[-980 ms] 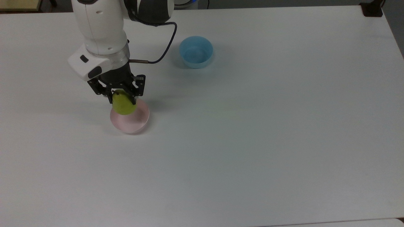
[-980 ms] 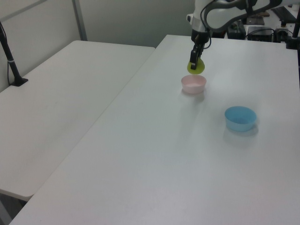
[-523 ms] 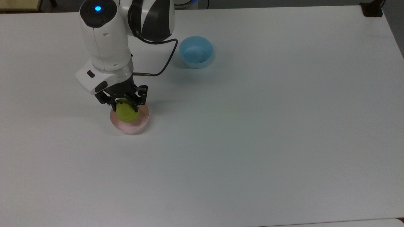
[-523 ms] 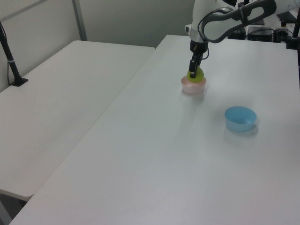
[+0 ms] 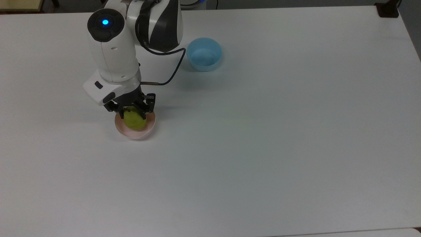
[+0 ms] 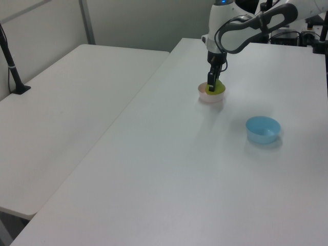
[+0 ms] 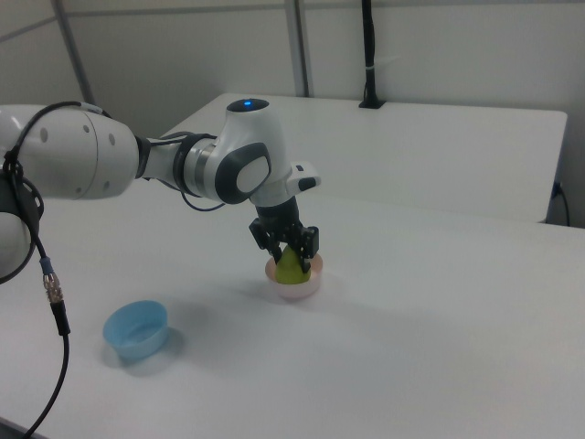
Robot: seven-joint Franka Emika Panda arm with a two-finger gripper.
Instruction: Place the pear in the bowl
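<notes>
Pear lowered into the pink bowl, release pending.
Your tool (image 5: pixel 134 111) grips the pear (image 5: pixel 134 120) inside the bowl (image 5: pixel 144 131); you need only open and withdraw.

Even, diffuse overhead light fills all three views, leaving the white table (image 5: pixel 279 138) bright but slightly grey-green toward its near edge in the top view, with no hard glare. Shadows are soft and faint: a pale smudge beside the blue bowl (image 5: pixel 204 54) and a dim patch under the arm (image 5: pixel 113 56) near the table's far left corner in the top view. The left and right views look a little grainy and soft, the background behind the table's far edge dimmer
</notes>
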